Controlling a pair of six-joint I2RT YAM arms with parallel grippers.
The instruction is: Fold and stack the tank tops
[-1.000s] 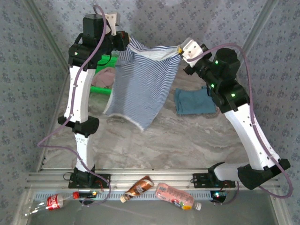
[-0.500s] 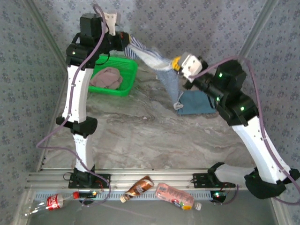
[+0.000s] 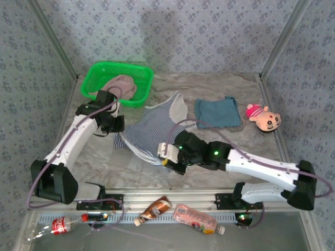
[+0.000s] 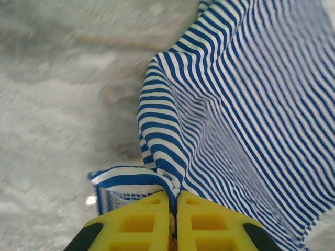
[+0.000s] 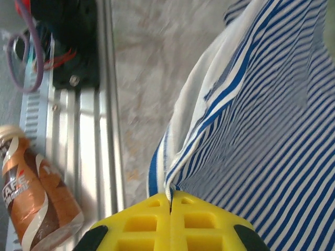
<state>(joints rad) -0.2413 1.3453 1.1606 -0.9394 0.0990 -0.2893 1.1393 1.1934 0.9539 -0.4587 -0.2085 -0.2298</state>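
The navy-and-white striped tank top (image 3: 152, 128) lies partly on the marble table (image 3: 104, 162), in the middle, its near edge still held up. My left gripper (image 3: 117, 132) is low at its left corner, yellow jaws pinched on a folded hem of the striped tank top (image 4: 235, 104); the left gripper (image 4: 172, 196) shows only a hairline gap. My right gripper (image 3: 164, 158) is at the near edge of the cloth, and the right gripper (image 5: 170, 196) is shut on the hem of the striped tank top (image 5: 272, 115). A folded teal-blue tank top (image 3: 217, 112) lies to the right. The dusty pink tank top (image 3: 123, 85) sits in the green basket (image 3: 97, 73).
A pink plush toy (image 3: 263, 117) lies at the far right of the table. The metal rail (image 3: 172, 196) runs along the near edge. In front of it lie bottles (image 3: 194, 218); a brown bottle (image 5: 31, 198) is close to my right gripper. Patterned walls close in the back and sides.
Both arms have swung down from high above the table to a lower height, carrying the striped top with them. It hung in the air before and now lies only partly on the table.
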